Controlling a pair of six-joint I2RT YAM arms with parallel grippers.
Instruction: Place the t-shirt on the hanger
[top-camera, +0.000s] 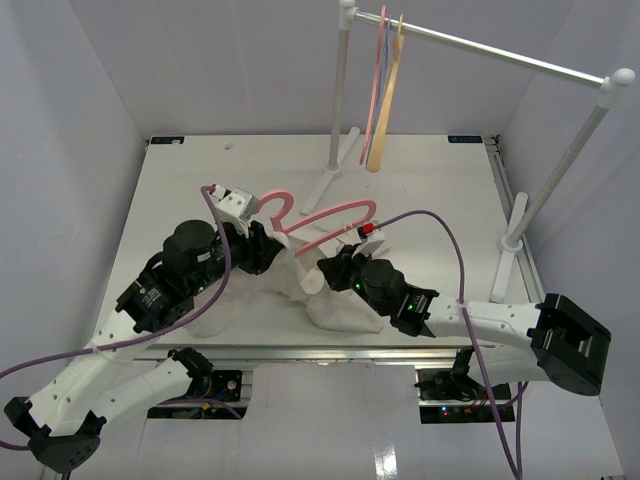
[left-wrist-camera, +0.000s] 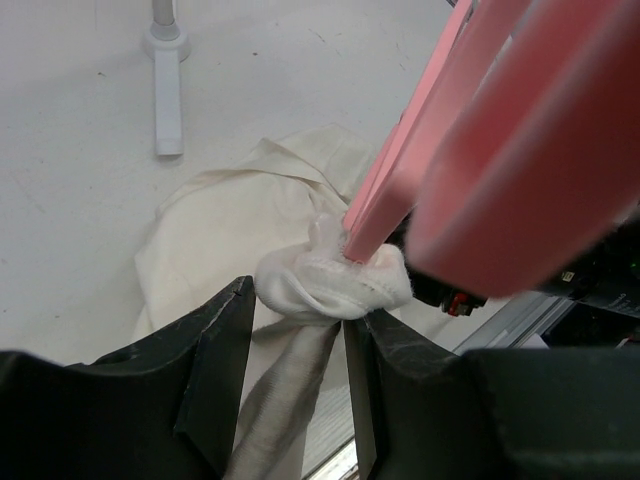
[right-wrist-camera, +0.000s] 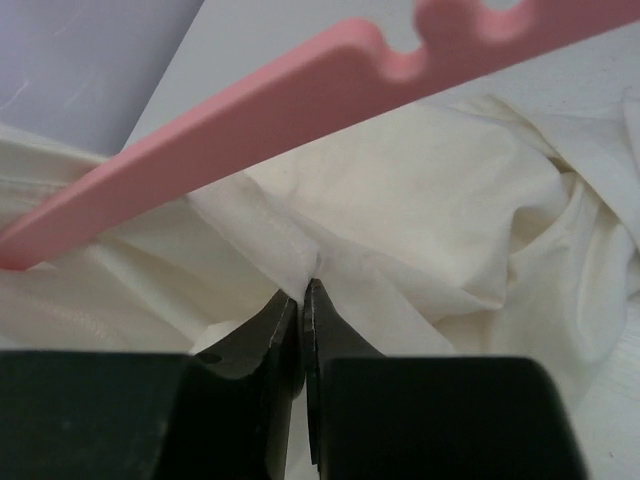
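Right gripper (right-wrist-camera: 303, 292) fingers clamp a thin fold of the t-shirt (right-wrist-camera: 430, 200), heaped on the table (top-camera: 440, 190) under the hanger (right-wrist-camera: 250, 120). Left gripper (left-wrist-camera: 300, 300) fingers stand apart around bunched cloth, grip unclear. So thin a pinch may slip.

No text, brand, number or sign can be read in any view. A small dark strip (top-camera: 465, 140) at the far edge of the table (top-camera: 430, 190) may be a label, but it is too small to make out. The joint housings of the left arm (top-camera: 160, 285) carry round marks that are just as illegible.
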